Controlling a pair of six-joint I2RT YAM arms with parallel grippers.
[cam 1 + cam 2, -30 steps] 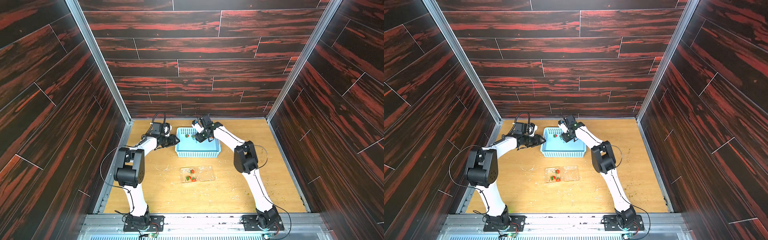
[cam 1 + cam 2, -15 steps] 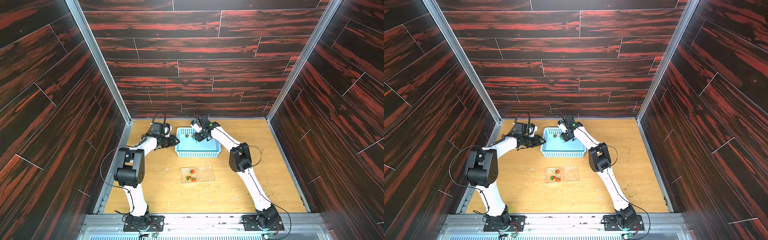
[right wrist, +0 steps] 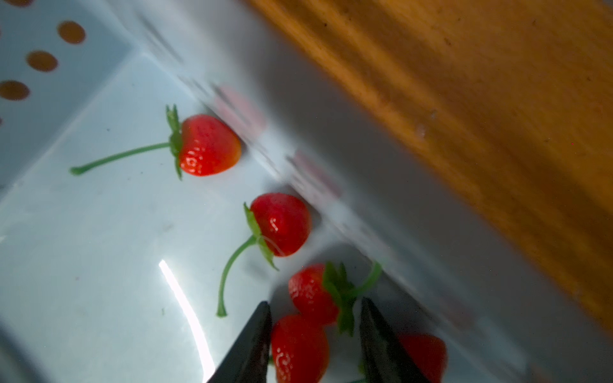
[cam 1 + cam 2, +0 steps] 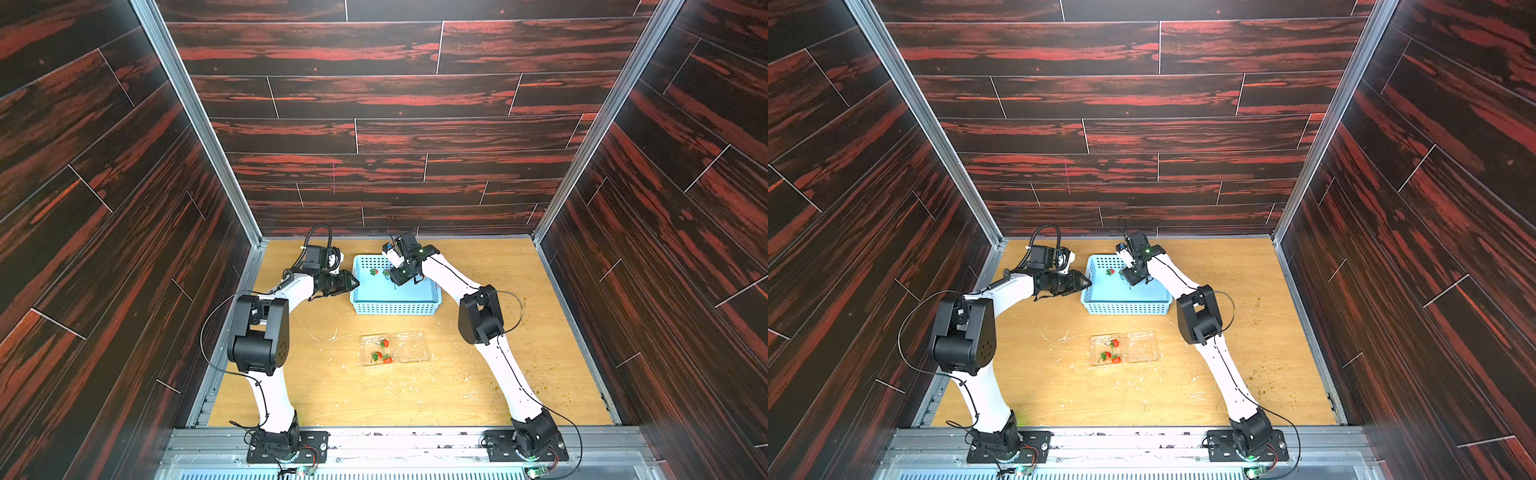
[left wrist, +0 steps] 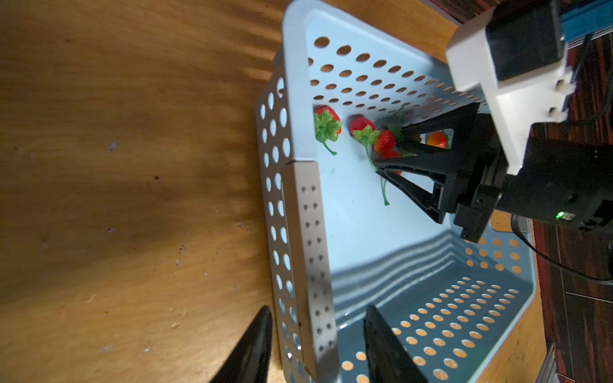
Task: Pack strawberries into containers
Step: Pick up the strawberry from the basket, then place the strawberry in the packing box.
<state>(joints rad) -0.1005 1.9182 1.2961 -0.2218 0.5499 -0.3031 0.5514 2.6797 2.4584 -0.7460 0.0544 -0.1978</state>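
Looking down through both top views, I have the blue basket [image 4: 395, 307] [image 4: 1125, 308] on the counter [image 4: 478, 382] just below the middle of the frame. The clear box [image 4: 411, 347] [image 4: 1142, 347] lies open below the basket and apart from it, in the frame's lower half. Three strawberries [image 4: 385, 343] [image 4: 1115, 343] lie in the box's left half. The right jaws dip into the upper part of the basket from the right, and the left jaws meet its left wall from the left of the frame. On the right wrist camera I count five more strawberries along the foot of a basket wall: two [image 3: 209, 146] [image 3: 282, 222] lie on their own with long green stems, and three crowd together at the jaws. The right jaws stand narrowly apart with one strawberry [image 3: 298, 348] between them. It sits close against one finger [image 3: 252, 341] and a gap shows before the other, so nothing is pinched. On the left wrist camera the left jaws sit astride the basket's rim [image 5: 302, 205], one finger outside the wall and one inside the basket. They are partly apart, and I cannot tell whether they actually clamp the wall.
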